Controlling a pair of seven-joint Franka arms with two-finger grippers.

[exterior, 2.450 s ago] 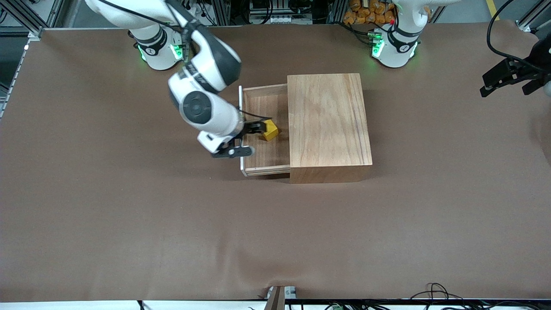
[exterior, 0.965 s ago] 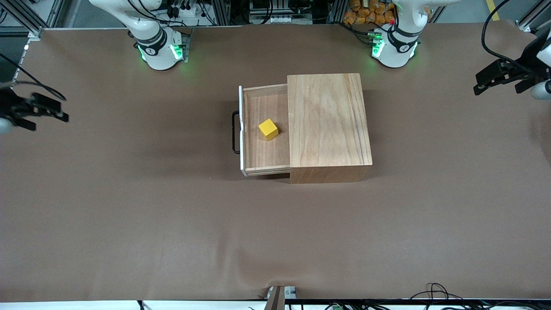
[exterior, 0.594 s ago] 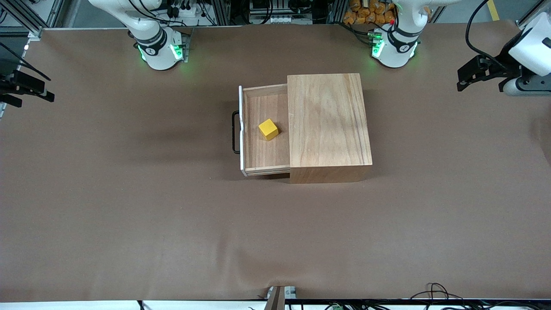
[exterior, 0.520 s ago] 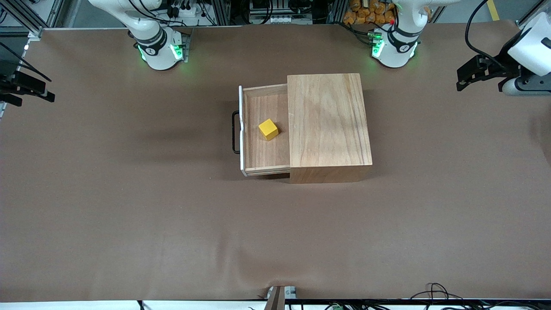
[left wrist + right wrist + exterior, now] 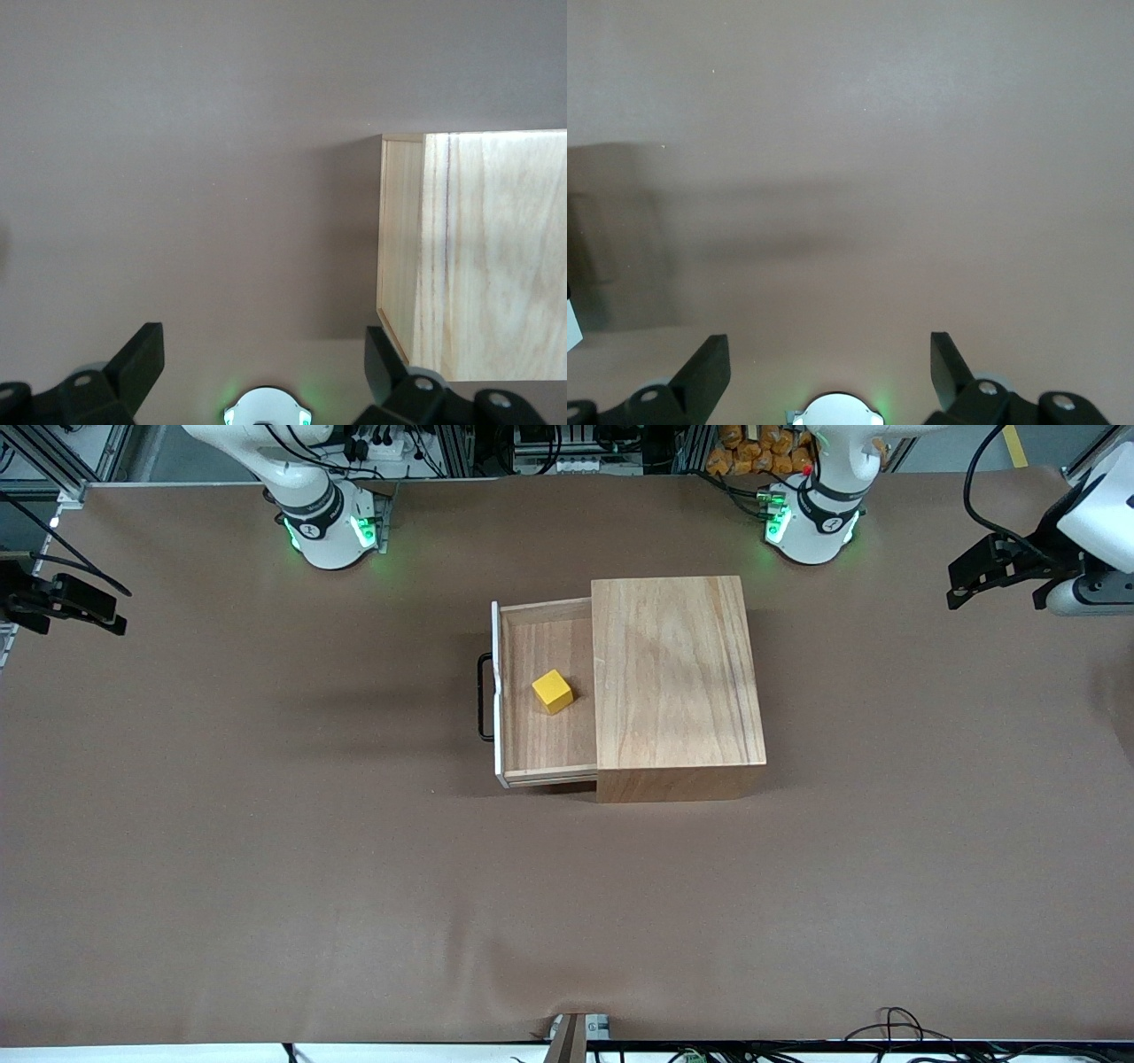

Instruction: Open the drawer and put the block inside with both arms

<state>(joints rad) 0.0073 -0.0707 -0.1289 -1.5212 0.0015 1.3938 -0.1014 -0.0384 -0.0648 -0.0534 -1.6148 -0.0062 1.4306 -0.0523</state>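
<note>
Both grippers are at the frame's upper edges: right gripper [image 5: 66, 602] and left gripper [image 5: 1001, 576], jaws wide apart, empty. Block [image 5: 552, 691] unmoved in open drawer [image 5: 540, 735].

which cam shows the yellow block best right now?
Front view: the block sits in plain sight in the open drawer. The left wrist view shows the wooden box and the table, and the right wrist view mostly bare table; neither shows the block.
</note>
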